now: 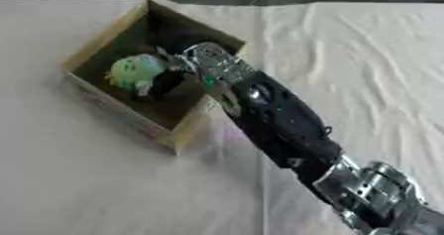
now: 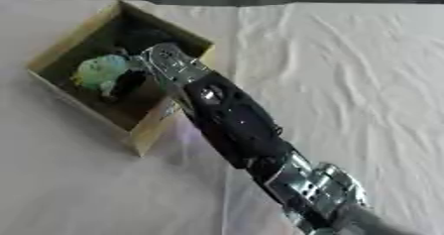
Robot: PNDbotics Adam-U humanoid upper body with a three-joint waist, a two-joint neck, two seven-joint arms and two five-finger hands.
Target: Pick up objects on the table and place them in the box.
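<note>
An open cardboard box point(image 1: 97, 39) stands on the table at the upper left, turned cornerwise. My right arm comes in from the lower right and its hand point(image 1: 193, 64) is over the box's right wall, inside the opening. A pale green round object point(image 1: 135, 70) with a bit of yellow on it sits in the box at the hand's fingertips. Dark fingers point(image 1: 165, 83) curl against its right side. Whether the object rests on the box floor is hidden. The left hand shows in no view.
A creased white cloth point(image 2: 347, 55) covers the table to the right of the box and in front of it. A faint purplish patch point(image 1: 232, 133) shows on the cloth under my forearm, beside the box's near corner.
</note>
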